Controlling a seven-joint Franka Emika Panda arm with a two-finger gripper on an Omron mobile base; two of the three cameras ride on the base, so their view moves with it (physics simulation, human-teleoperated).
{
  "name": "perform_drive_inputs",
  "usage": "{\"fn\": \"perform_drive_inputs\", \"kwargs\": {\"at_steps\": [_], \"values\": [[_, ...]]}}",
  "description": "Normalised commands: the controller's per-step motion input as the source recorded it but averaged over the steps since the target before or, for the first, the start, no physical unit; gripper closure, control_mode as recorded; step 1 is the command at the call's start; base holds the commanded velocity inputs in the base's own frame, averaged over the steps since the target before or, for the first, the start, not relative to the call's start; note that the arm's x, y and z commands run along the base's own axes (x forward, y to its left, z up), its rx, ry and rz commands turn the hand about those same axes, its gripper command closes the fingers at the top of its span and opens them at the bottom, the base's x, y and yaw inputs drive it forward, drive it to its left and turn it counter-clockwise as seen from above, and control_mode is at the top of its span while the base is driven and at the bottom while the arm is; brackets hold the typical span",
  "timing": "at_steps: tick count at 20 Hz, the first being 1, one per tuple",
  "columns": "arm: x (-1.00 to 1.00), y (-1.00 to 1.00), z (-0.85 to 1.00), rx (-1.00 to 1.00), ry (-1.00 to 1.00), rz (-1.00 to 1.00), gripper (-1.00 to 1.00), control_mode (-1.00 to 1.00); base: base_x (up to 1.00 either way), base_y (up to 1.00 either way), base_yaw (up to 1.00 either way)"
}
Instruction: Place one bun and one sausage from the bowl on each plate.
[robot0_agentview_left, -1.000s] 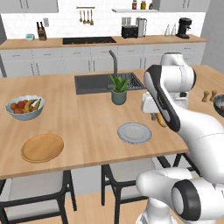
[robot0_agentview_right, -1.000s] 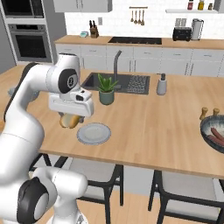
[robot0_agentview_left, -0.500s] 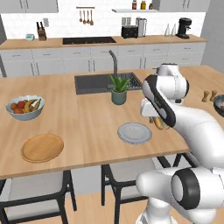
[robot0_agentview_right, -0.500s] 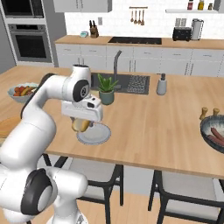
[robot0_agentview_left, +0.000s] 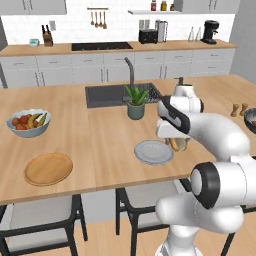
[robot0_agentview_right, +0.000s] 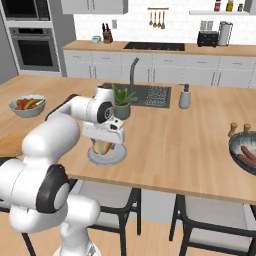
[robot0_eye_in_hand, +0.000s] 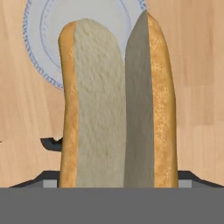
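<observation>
1. Hand view: the hand (robot0_agentview_right: 103, 148) grasps a split bun (robot0_eye_in_hand: 118, 105), its jaws spread wide around it, cut face toward the camera.
2. Just beyond the bun lies the pale plate (robot0_eye_in_hand: 43, 26) with a blue-flecked rim, on the tabletop (robot0_eye_in_hand: 197, 65).
3. Right base view: the hand hangs low beside that plate, bun held level.
4. Far to the hand's side sits the dark bowl (robot0_agentview_right: 243, 150) with sausages (robot0_agentview_right: 248, 153).
5. Opposite, the wooden plate (robot0_agentview_left: 48, 168) lies well apart.
</observation>
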Motion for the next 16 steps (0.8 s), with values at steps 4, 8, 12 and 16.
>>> {"fn": "perform_drive_inputs", "kwargs": {"at_steps": [4,8,12,16], "values": [[0.58,0.0,-0.37,0.0,0.03,0.0,1.0,-1.0,0.0,0.0,0.0],[0.6,0.0,-0.41,0.0,0.01,0.0,1.0,-1.0,0.0,0.0,0.0],[0.54,-0.01,-0.42,0.0,0.0,0.0,1.0,-1.0,0.0,0.0,0.0],[0.47,-0.01,-0.29,0.0,0.01,0.0,1.0,-1.0,0.0,0.0,0.0]]}}
